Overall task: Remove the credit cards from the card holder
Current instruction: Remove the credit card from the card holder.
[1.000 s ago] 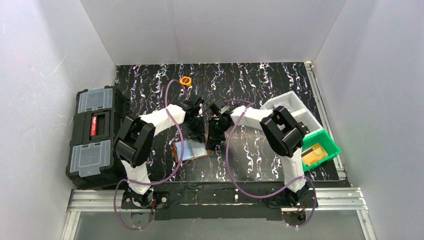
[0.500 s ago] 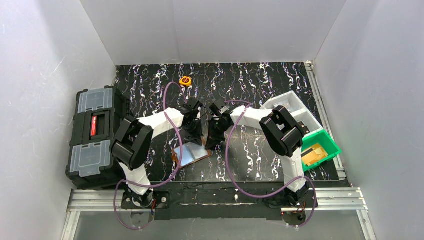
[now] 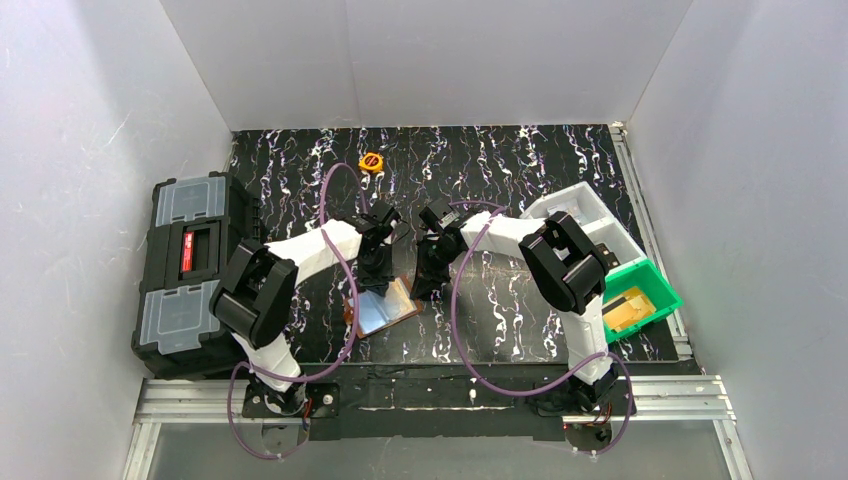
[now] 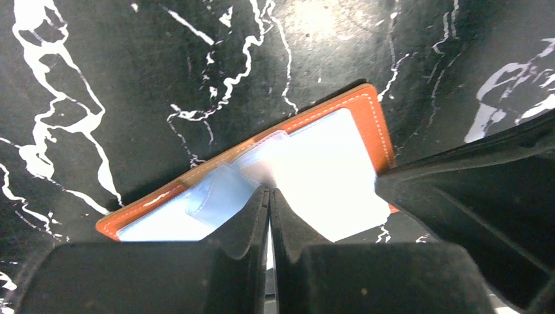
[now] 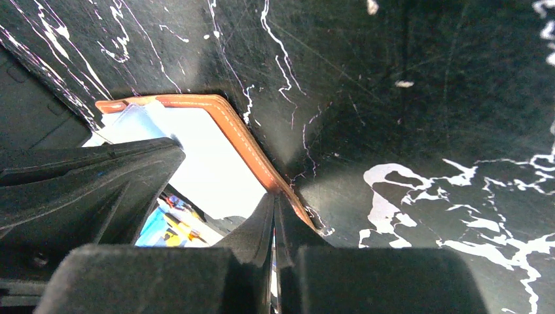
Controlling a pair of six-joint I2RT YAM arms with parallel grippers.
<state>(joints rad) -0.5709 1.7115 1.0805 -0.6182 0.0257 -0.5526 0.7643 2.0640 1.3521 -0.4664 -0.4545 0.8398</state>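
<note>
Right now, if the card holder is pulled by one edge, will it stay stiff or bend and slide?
Likely floppy: the card holder is thin stitched leather lying open. Its glossy clear pockets look slippery. It seems light, so it may slide on the smooth table.

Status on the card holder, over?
Left gripper shut at clear pockets, catch unclear. Right gripper shut on card holder edge. Holder lies open. Nothing blocking.
</note>
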